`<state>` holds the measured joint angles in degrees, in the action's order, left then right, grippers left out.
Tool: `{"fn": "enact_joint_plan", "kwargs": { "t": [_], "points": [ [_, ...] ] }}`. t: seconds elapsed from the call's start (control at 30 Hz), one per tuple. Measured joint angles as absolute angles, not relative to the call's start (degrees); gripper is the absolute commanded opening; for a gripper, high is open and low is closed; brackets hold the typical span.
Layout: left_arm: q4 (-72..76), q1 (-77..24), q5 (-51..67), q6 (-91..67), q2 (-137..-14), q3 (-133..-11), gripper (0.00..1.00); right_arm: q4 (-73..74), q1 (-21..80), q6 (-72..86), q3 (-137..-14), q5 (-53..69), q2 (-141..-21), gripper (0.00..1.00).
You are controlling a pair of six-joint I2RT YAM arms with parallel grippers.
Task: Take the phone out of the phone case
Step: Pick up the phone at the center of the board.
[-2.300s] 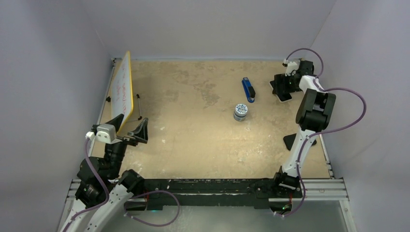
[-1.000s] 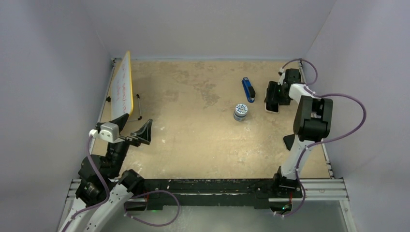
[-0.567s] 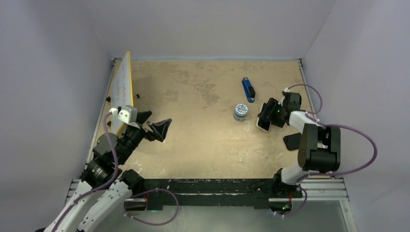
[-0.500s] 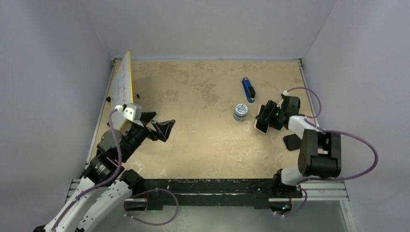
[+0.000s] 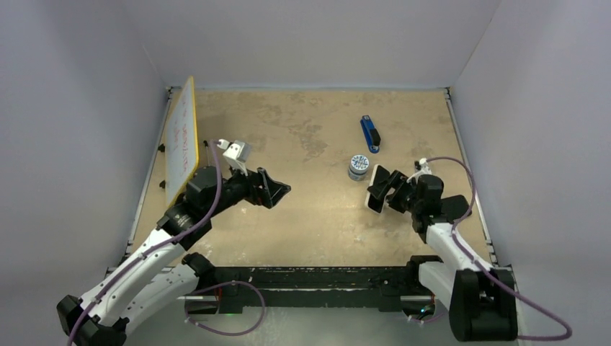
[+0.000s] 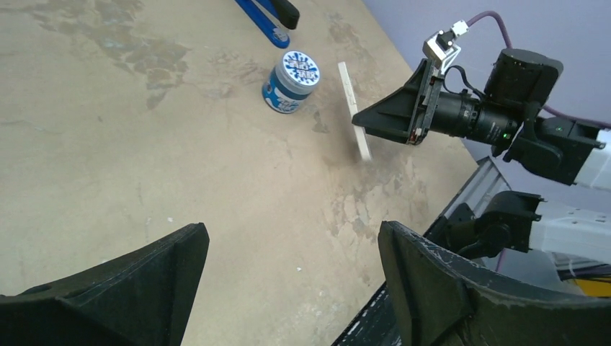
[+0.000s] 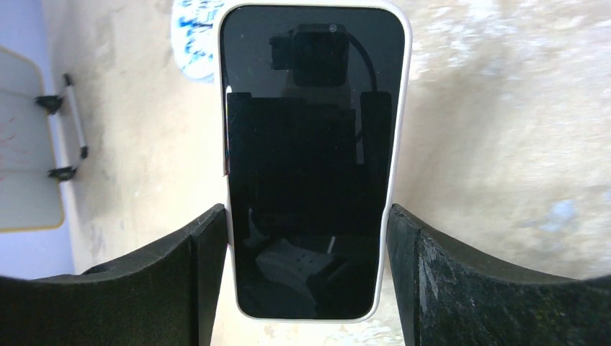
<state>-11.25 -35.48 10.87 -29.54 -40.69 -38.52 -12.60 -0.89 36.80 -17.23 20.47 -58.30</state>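
Note:
A phone with a dark screen sits in a white phone case [image 7: 312, 162]. My right gripper [image 5: 380, 191] is shut on the case's two long edges and holds it tilted just above the table, right of centre [image 5: 376, 196]. In the left wrist view the cased phone [image 6: 354, 109] shows edge-on, a thin pale slab in the right fingers. My left gripper [image 5: 277, 189] is open and empty over the middle of the table, well to the left of the phone, pointing toward it.
A small blue-and-white jar [image 5: 358, 166] stands just behind-left of the phone. A blue stapler [image 5: 369, 133] lies farther back. A whiteboard [image 5: 181, 138] on a stand leans along the left wall. The metal rail [image 5: 317, 277] runs along the near edge.
My right gripper has carried the cased phone from the far right toward the near middle. My left arm has swung from the left edge toward the table's middle, jaws open.

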Motion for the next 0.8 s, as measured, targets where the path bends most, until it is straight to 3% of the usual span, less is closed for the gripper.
{"fn": "enact_joint_plan", "kwargs": {
  "t": [0.33,0.8],
  "points": [
    [-1.8,-42.3,9.5,-35.1,-50.0,-36.7,0.92,-15.8,12.6,39.9,-14.6,21.4,-44.5,0.0],
    [12.8,-44.8,3.8,-44.1,-59.1,-34.4,0.88,-19.6,34.5,36.7,-17.9,14.3,-51.9,0.0]
  ]
}}
